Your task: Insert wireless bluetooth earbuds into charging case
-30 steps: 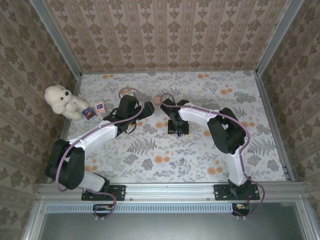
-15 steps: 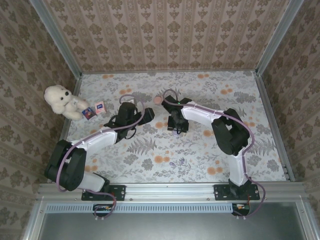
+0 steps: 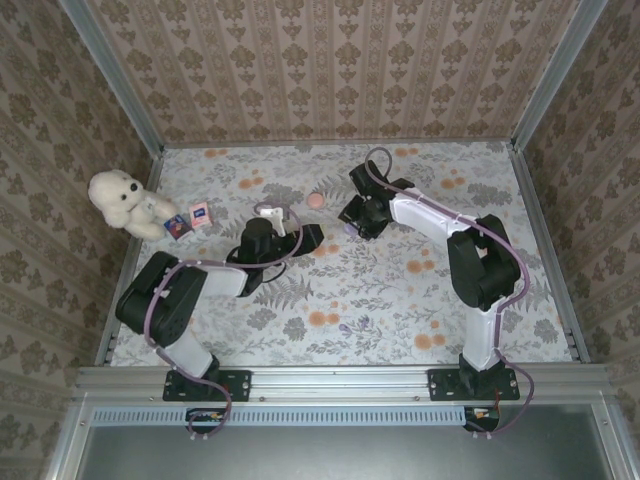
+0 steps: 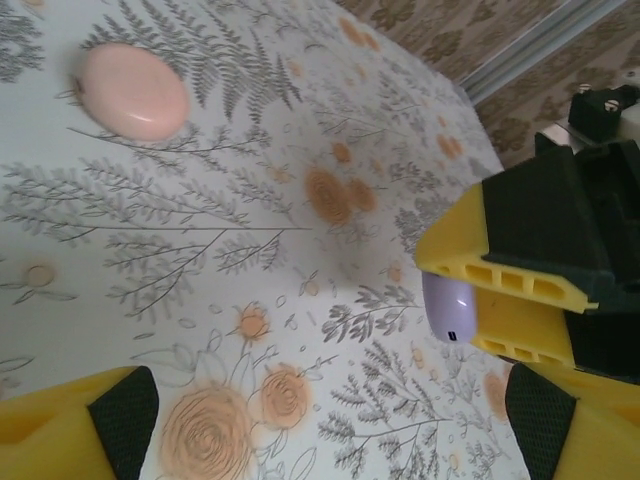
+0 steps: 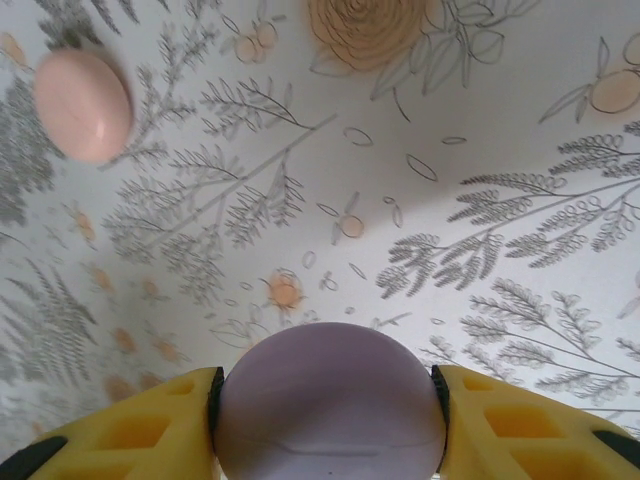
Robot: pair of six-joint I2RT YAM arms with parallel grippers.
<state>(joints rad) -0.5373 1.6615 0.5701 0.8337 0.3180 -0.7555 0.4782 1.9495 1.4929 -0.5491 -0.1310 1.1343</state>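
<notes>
Gripping the lavender charging case (image 5: 330, 395) from both sides, the right gripper (image 5: 328, 425) is pressing a yellow finger (image 5: 120, 425) against each flank and holding it just above the floral table (image 5: 500, 140).

Writing: the left wrist view is showing one small dark mark near the case's lower end, too small to make out. Two small printed cards (image 3: 188, 218) are lying beside the white teddy bear (image 3: 120, 200); their print is too small to read.

Orientation: the case's domed end is protruding past the fingertips, pointing away from the wrist toward the table. A faint seam is running crosswise, finger to finger. Long axis: cannot tell, since the frame edge is cutting off the near part.

The left gripper (image 4: 330, 430) is hovering low, facing the right one, fingers spread wide with nothing between them.

A pink oval object (image 4: 133, 90) is lying flat on the table, apart from both grippers.
</notes>
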